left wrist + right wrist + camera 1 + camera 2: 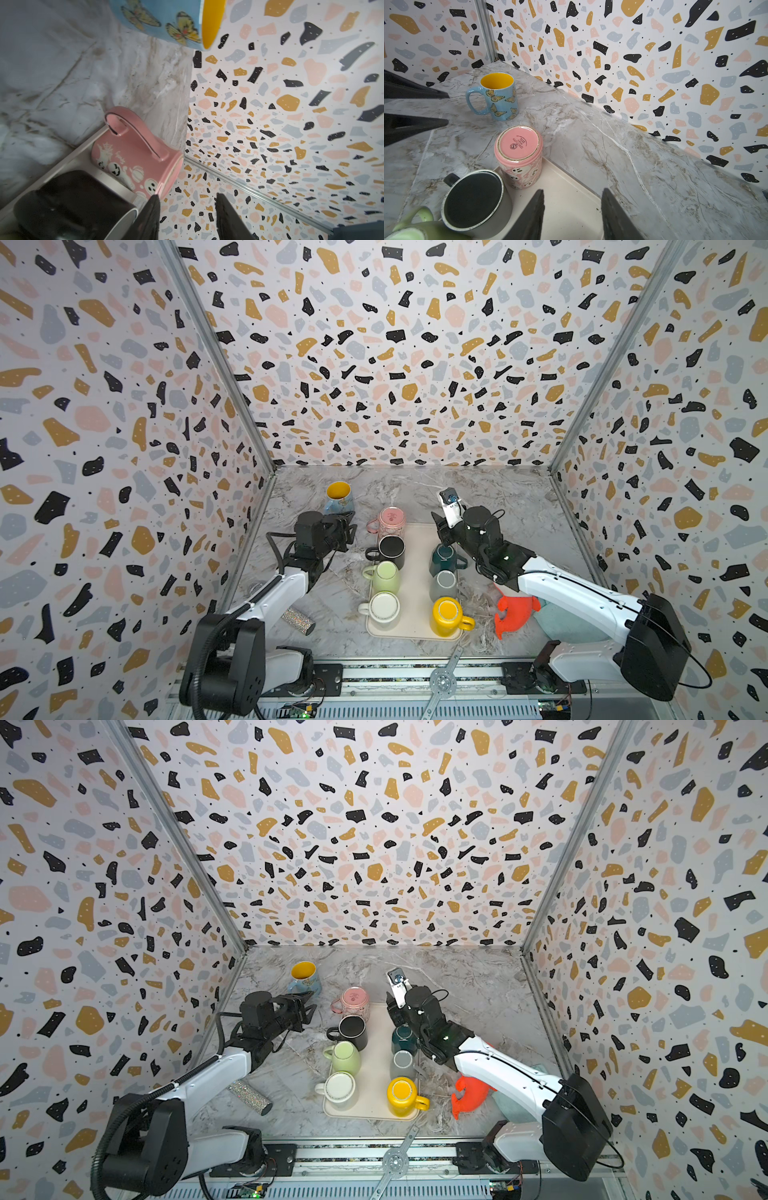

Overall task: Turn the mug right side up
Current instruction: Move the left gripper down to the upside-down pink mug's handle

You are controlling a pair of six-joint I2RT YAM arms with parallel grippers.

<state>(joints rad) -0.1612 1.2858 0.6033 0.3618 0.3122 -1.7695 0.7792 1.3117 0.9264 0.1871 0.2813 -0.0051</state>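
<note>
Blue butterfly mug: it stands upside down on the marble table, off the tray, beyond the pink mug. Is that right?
No. The blue butterfly mug stands right side up, not upside down: the right wrist view shows its yellow inside open to the top. The rest holds: it is on the marble table, off the tray, beyond the pink mug.

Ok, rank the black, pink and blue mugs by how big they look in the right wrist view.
1. Black mug
2. Pink mug
3. Blue mug
Nearer ones look bigger, so true sizes are unsure.
</note>
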